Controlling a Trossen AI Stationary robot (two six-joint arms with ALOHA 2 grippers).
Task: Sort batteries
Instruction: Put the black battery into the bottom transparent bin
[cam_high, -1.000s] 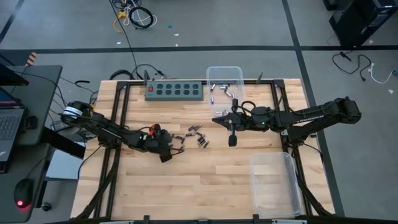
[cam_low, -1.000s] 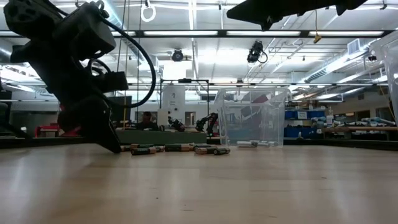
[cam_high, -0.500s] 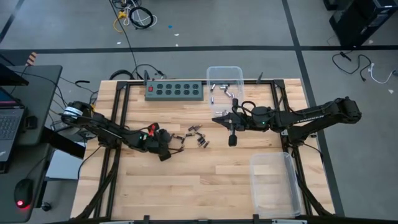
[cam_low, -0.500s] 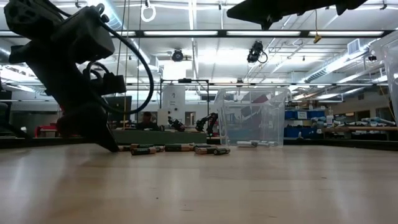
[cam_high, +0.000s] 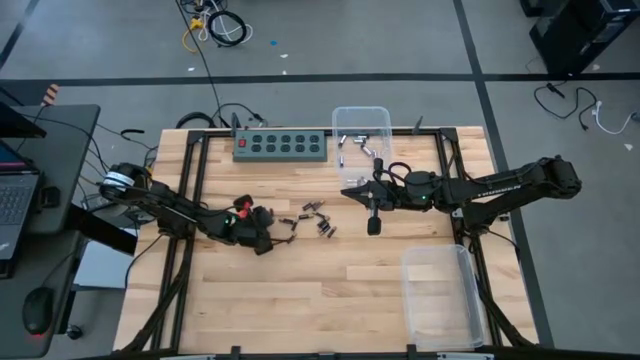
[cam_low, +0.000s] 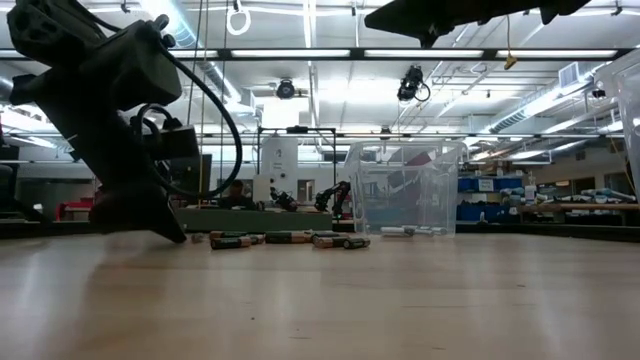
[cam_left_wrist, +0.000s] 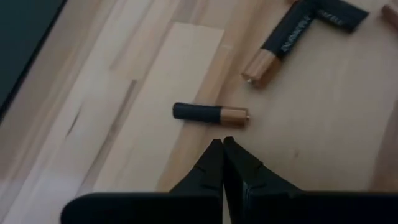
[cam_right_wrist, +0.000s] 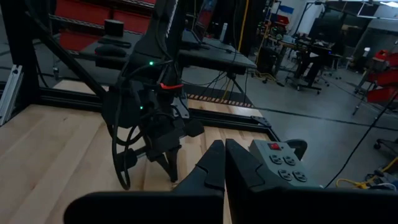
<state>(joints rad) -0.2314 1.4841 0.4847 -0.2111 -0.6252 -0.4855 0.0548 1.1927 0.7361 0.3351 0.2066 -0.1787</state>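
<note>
The left gripper (cam_left_wrist: 222, 144) sits low on the wooden table (cam_high: 330, 290), fingers pinched together on nothing — the small black-and-copper cylindrical battery (cam_left_wrist: 210, 114) lies just beyond its tips, long axis crosswise to them. The pick looks missed (judging by that gap): next, reopen and straddle it. The right gripper (cam_right_wrist: 224, 149), also closed and empty, hangs mid-table.

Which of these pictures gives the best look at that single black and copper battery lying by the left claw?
The left wrist view: the battery lies large and unobstructed just past the shut left gripper. In the high view it is a speck; the low and right wrist views don't show it clearly.
</note>
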